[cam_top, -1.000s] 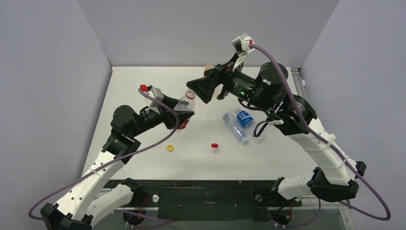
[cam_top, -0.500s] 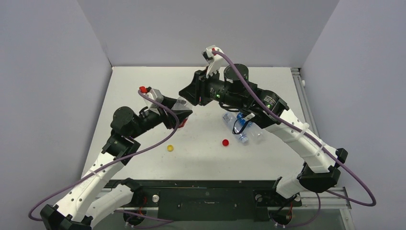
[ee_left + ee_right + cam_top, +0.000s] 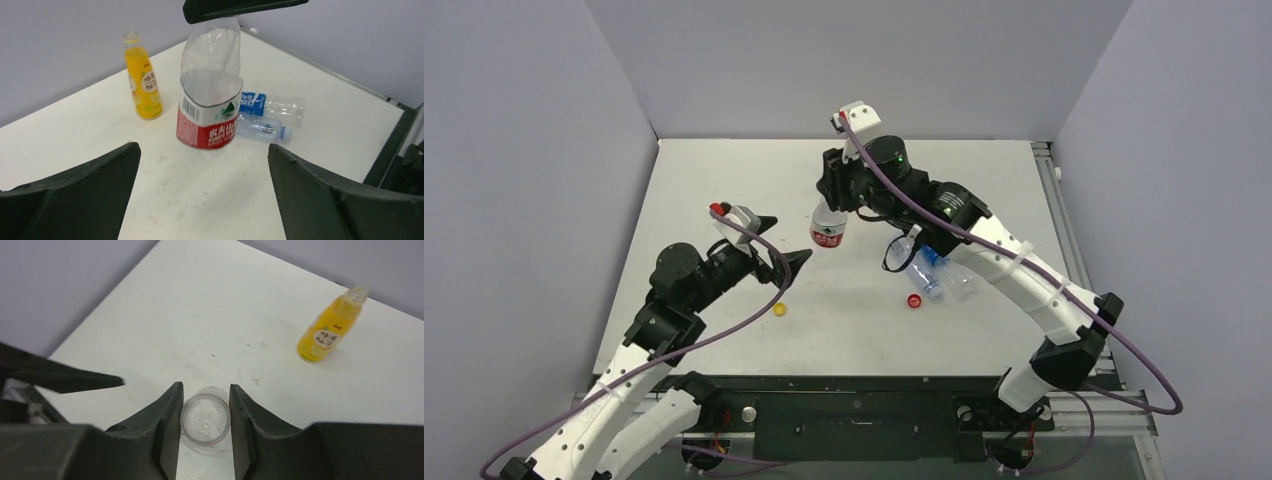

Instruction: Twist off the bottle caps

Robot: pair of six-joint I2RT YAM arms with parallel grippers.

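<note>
Nearest the bases, a yellow cap point(image 3: 779, 309) and, well to its right, a red cap point(image 3: 913, 300) lie loose on the table point(image 3: 714, 170). Only the overhead view shows these two, since neither wrist camera takes them in. Just beyond the yellow cap the left pincer point(image 3: 790, 237) stands wide and holds nothing. Its own wrist view cuts both dark fingers point(image 3: 80, 192) off at the bottom edge. Between the arms the red-and-white labelled bottle point(image 3: 210, 100) is upright, with the right pincer point(image 3: 205, 388) closed on its neck. Whether its base rests on the table or hangs just off it, I cannot tell. The left wrist view hides the bottle's top behind those fingers, while the right wrist view looks straight down on a clear round mouth with no coloured cap on it. To the right two bottles lie on their sides, close together: the blue-labelled bottle point(image 3: 270, 104) and the plain clear bottle point(image 3: 261, 129). From above, the right arm crosses over them and their caps are too small to read. The left wrist view shows a pale end on the plain one. Farthest off, the orange juice bottle point(image 3: 326, 334) stands upright and uncapped, seen by both wrist cameras but hidden behind the right arm from overhead.
</note>
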